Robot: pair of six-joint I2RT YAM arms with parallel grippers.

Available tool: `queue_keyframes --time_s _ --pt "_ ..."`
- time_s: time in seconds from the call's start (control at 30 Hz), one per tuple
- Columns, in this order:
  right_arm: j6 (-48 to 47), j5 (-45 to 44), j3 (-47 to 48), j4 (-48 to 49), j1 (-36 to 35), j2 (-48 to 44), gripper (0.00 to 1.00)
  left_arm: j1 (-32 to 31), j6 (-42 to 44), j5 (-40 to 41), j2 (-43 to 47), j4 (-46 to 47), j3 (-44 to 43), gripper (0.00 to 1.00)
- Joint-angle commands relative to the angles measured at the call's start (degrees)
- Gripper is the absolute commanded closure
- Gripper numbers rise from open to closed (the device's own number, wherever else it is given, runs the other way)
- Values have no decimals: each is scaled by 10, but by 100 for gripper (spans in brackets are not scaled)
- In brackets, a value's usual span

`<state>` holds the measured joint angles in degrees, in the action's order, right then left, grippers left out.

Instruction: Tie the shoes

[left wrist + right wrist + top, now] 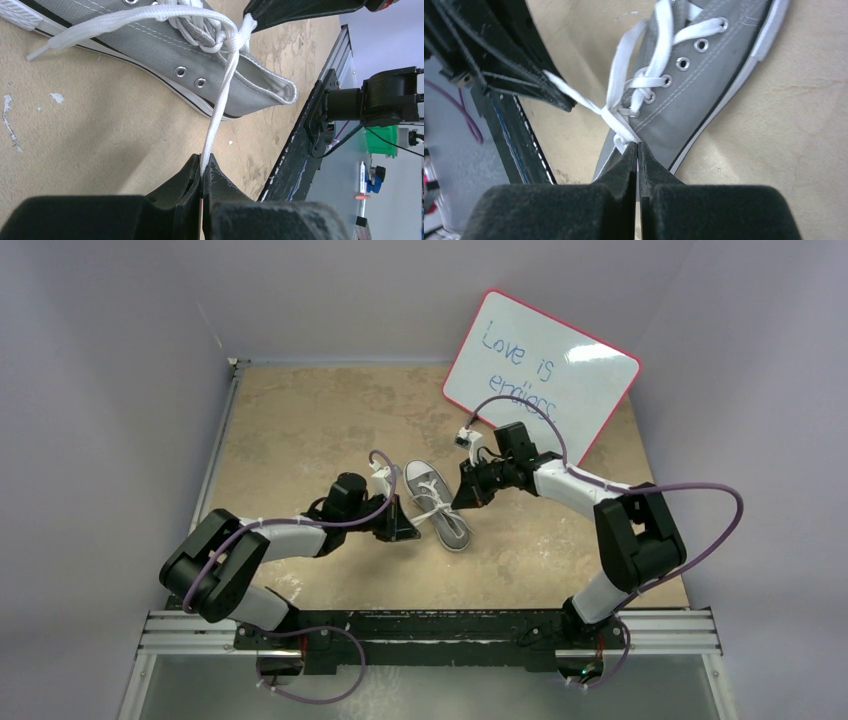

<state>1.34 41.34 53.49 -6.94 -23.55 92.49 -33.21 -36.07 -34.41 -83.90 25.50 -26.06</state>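
Top view: grey sneaker lies mid-desk, toe pointing away from the arm bases, whiteboard beyond; left claw and right claw flank it. Left wrist: left claw clenched on a white lace strand pulled taut from the crossing. Right wrist: right claw pinched tight on the other strand, close against the sneaker's side.

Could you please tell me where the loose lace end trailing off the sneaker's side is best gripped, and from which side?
Probably the loose lace end just short of its tip, where it runs past the sole onto the table. Come down from above, beside the sneaker, jaws across the strand: there it lies straight, flat and clear of the knot.
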Motion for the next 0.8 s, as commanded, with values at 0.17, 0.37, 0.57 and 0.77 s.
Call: queue_keyframes --time_s 0.17,0.37,0.57,0.77 --pt "-211 73 45 -57 5 -6 100 1 29 -11 -6 0 -12 100" --pt "-159 -20 33 3 6 -8 100 3 30 -15 -7 -2 -13 100" --pt "-116 -86 3 40 5 -45 100 3 32 -23 -6 -19 -14 100" --pt "-200 -103 -5 52 -18 -66 100 3 29 -31 -7 -26 -15 100"
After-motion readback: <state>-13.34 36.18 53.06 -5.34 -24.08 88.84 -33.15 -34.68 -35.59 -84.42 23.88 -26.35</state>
